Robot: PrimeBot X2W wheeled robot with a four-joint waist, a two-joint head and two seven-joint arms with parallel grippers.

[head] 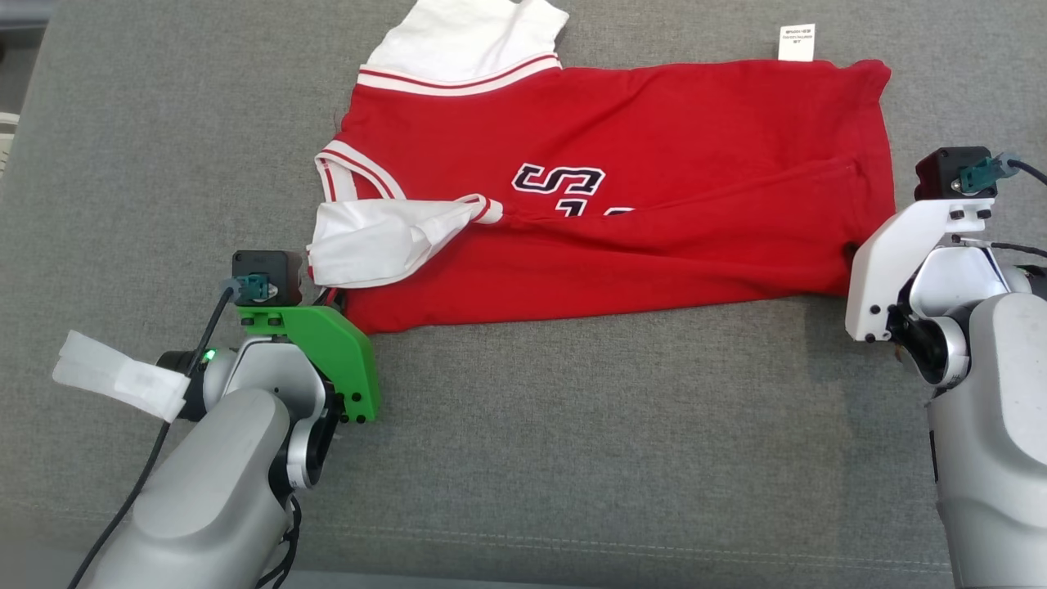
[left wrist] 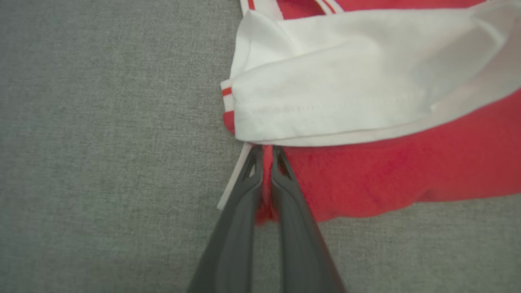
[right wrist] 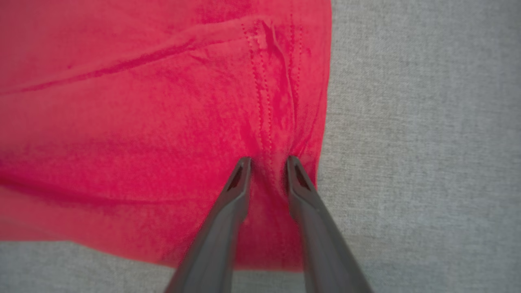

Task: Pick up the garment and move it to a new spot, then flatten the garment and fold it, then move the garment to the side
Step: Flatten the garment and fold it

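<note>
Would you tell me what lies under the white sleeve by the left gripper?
The garment's red body shows from under the white sleeve, with striped trim at its edge. How the fabric lies beneath the sleeve itself is covered.

Left pincer pinched tight on red garment edge, just below white sleeve, on grey fabric surface.
</note>
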